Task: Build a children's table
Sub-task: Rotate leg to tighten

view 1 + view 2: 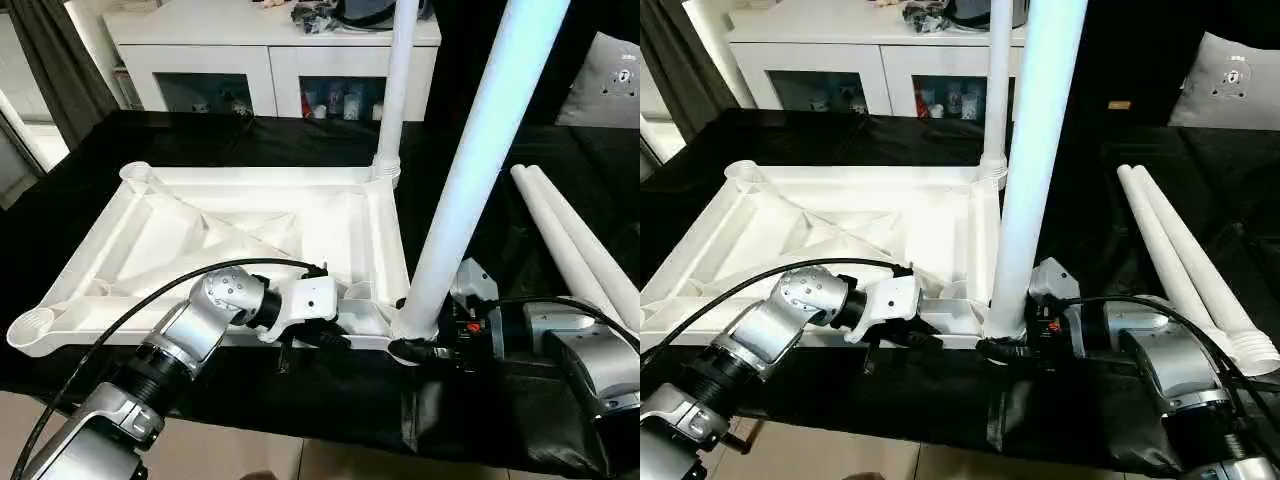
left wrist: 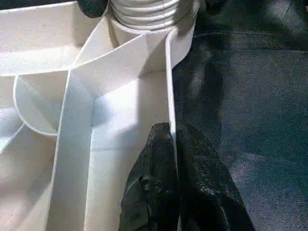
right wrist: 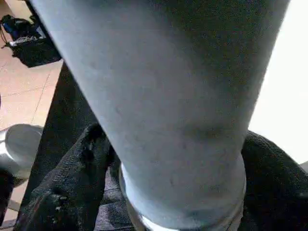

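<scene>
The children's table top [image 1: 230, 225] lies upside down on a black cloth, its ribbed underside facing up. One white leg [image 1: 398, 90] stands upright in the far right corner socket. A second leg [image 1: 470, 170] stands in the near right socket. My right gripper [image 1: 410, 348] is at the foot of this near leg. In the right wrist view its black fingers [image 3: 82, 163] press against both sides of the leg [image 3: 178, 96]. My left gripper [image 2: 173, 132] is shut on the top's thin near rim [image 2: 169, 86], just left of that socket.
Two loose white legs [image 1: 580, 240] lie side by side on the cloth to the right. A white cabinet with glass doors [image 1: 270, 50] stands behind the work table. A grey cushion [image 1: 610, 80] sits at the far right. The cloth's front edge runs just below my forearms.
</scene>
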You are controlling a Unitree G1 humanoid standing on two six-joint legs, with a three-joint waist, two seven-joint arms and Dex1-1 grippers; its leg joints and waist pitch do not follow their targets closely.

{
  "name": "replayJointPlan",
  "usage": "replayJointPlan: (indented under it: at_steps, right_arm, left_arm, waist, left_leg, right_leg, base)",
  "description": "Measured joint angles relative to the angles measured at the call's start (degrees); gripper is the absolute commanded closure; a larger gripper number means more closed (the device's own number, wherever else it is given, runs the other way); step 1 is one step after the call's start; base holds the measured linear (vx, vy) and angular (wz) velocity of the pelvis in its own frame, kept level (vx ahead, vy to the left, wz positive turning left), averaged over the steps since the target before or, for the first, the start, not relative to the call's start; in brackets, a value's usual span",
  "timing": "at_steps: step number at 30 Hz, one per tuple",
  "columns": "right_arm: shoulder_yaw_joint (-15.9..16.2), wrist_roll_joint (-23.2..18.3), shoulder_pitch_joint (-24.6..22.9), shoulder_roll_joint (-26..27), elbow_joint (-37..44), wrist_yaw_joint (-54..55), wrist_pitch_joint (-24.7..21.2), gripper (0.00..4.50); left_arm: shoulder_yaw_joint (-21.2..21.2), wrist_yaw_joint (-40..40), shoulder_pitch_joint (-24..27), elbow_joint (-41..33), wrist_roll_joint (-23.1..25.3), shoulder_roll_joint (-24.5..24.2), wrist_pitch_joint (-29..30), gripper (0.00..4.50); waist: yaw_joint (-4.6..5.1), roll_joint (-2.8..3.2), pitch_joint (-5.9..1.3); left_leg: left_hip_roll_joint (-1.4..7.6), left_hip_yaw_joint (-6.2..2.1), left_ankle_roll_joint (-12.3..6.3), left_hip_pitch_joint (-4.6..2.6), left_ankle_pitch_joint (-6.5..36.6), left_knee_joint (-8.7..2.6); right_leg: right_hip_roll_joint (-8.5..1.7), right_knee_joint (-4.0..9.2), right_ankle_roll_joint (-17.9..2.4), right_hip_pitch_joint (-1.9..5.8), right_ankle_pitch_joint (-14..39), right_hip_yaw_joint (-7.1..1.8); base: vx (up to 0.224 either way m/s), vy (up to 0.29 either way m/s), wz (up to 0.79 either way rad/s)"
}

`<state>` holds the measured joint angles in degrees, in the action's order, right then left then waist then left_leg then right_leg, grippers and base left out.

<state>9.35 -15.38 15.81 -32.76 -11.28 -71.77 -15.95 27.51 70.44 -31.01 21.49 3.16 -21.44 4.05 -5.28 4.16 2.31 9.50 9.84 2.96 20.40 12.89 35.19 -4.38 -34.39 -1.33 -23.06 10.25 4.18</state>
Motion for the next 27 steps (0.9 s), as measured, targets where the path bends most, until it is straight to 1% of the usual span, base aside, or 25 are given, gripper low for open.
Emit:
replayJointPlan:
  at_steps: [2, 3, 4, 5, 9, 12, 14, 17, 18, 19, 21, 22, 25, 27]
  right_arm:
    - [0.0, -0.3, 0.0, -0.1, 0.0, 0.0, -0.3, 1.21]
    - [-0.1, -0.5, 0.0, -0.1, 0.0, 0.0, -0.4, 1.21]
    - [-0.1, -0.5, 0.0, -0.1, 0.0, 0.0, -0.5, 1.39]
    - [-0.1, -0.5, 0.0, -0.2, 0.0, 0.0, -0.5, 1.39]
    - [-0.3, -0.6, 0.0, -0.1, 0.0, 0.0, -0.8, 1.68]
    - [-0.9, -1.2, -0.3, 0.4, 0.1, 0.4, -1.9, 1.71]
    - [-1.2, -1.3, -0.7, 1.0, 1.2, 1.8, -3.3, 1.73]
    - [-1.2, -0.9, -0.8, 2.9, 2.3, 5.4, -5.0, 1.73]
    - [-1.9, -0.3, -0.7, 4.7, 2.3, 8.6, -5.7, 1.74]
    - [-2.8, 0.9, -0.3, 7.7, 1.7, 14.0, -6.5, 1.74]
    - [-3.9, 2.0, 0.5, 10.6, 1.0, 20.2, -7.4, 1.74]
    - [-5.0, 2.6, 1.1, 12.5, 0.5, 24.4, -8.3, 1.74]
    - [-7.4, 4.4, 3.2, 17.1, -1.4, 34.4, -9.8, 1.74]
    - [-7.9, 5.1, 4.2, 18.9, -2.4, 38.9, -9.9, 1.74]
  left_arm:
    - [0.0, 0.3, 0.0, 0.0, 0.0, 0.0, 0.0, 4.5]
    - [0.0, 0.3, 0.0, 0.0, 0.0, 0.0, 0.0, 4.5]
    - [0.0, 0.4, 0.0, 0.0, 0.0, 0.0, 0.0, 4.5]
    - [0.0, 0.5, 0.0, 0.0, 0.0, 0.0, 0.0, 4.5]
    - [0.0, 0.6, 0.0, 0.0, 0.0, 0.1, 0.1, 4.5]
    - [-0.1, 0.6, 0.0, -0.2, -0.3, 0.1, 0.9, 4.5]
    - [-0.5, 0.6, 0.3, -0.7, -1.0, 0.4, 2.2, 4.5]
    - [-1.6, -0.5, 1.2, -2.2, -1.1, 0.3, 5.9, 4.5]
    - [-2.4, -2.2, 1.7, -2.8, -1.0, 0.8, 8.3, 4.5]
    - [-3.5, -4.9, 2.0, -3.0, -0.4, 1.8, 11.2, 4.5]
    - [-4.4, -8.1, 2.0, -3.5, -0.1, 3.2, 14.4, 4.5]
    - [-5.3, -11.1, 2.5, -4.5, 0.1, 5.0, 17.1, 4.5]
    - [-7.0, -18.3, 3.4, -5.3, 0.5, 9.9, 21.9, 4.5]
    - [-7.6, -21.4, 3.5, -5.4, 0.6, 11.8, 23.4, 4.5]
  waist:
    - [0.0, 0.0, 0.0]
    - [0.0, 0.0, 0.0]
    - [0.0, 0.0, 0.0]
    - [-0.01, 0.0, 0.0]
    - [-0.02, 0.0, 0.0]
    - [-0.01, -0.02, 0.0]
    - [0.22, 0.0, 0.0]
    - [0.63, 0.05, -0.04]
    - [1.02, 0.03, -0.07]
    - [1.91, -0.01, -0.07]
    - [3.15, 0.04, -0.08]
    - [3.72, 0.01, -0.08]
    - [4.82, -0.15, -0.03]
    - [5.06, -0.16, -0.03]
  left_leg:
    - [0.0, 0.0, 0.0, 0.01, 0.0, 0.0]
    - [0.0, 0.0, 0.0, 0.01, 0.0, 0.0]
    - [0.0, 0.0, 0.0, 0.02, 0.0, 0.0]
    - [0.0, 0.0, 0.0, 0.02, 0.0, 0.0]
    - [0.0, 0.0, 0.0, 0.02, 0.0, 0.0]
    - [0.0, 0.0, 0.0, 0.02, 0.0, 0.0]
    - [0.0, 0.0, 0.0, 0.01, 0.0, 0.0]
    - [0.01, 0.02, 0.03, -0.07, 0.0, 0.0]
    - [0.03, 0.02, 0.04, -0.17, 0.0, 0.0]
    - [0.03, 0.02, 0.15, -0.29, 0.0, 0.0]
    - [-0.01, 0.02, 0.48, -0.31, 0.1, -0.01]
    - [-0.02, 0.03, 0.48, -0.35, 0.1, -0.01]
    - [-0.01, 0.03, 0.47, -0.31, 0.0, 0.0]
    - [-0.01, 0.03, 0.47, -0.3, 0.0, -0.02]
  right_leg:
    - [0.0, 0.0, 0.0, 0.0, 0.0, 0.0]
    - [0.0, 0.01, 0.0, 0.0, 0.0, 0.0]
    - [0.0, 0.01, 0.0, 0.0, 0.0, 0.0]
    - [0.0, 0.01, 0.0, 0.0, 0.0, 0.0]
    - [0.0, 0.01, 0.0, 0.0, 0.0, 0.0]
    - [0.0, 0.01, 0.0, 0.0, 0.0, 0.0]
    - [0.0, 0.0, 0.0, -0.01, 0.0, 0.0]
    - [0.01, -0.03, 0.0, 0.01, 0.0, -0.01]
    - [0.02, -0.05, 0.0, 0.07, 0.0, -0.01]
    - [0.03, -0.07, 0.0, 0.13, 0.0, 0.0]
    - [0.03, -0.01, 0.3, 0.15, 0.2, -0.03]
    - [0.03, 0.03, 0.3, 0.2, 0.2, -0.06]
    - [0.03, 0.03, 0.3, 0.18, 0.1, -0.05]
    - [0.03, 0.02, 0.3, 0.17, 0.1, -0.04]
  base:
    - [0.0, 0.0, 0.0]
    - [0.0, 0.0, 0.0]
    - [0.0, 0.0, 0.0]
    - [0.0, 0.0, 0.0]
    - [0.0, 0.0, 0.0]
    - [0.0, 0.0, 0.0]
    - [0.0, 0.0, 0.0]
    - [0.0, 0.0, 0.0]
    - [0.0, 0.0, 0.0]
    - [0.0, 0.0, 0.0]
    - [0.0, 0.0, 0.0]
    - [0.0, 0.0, 0.0]
    - [0.0, 0.0, 0.0]
    - [0.0, 0.0, 0.0]
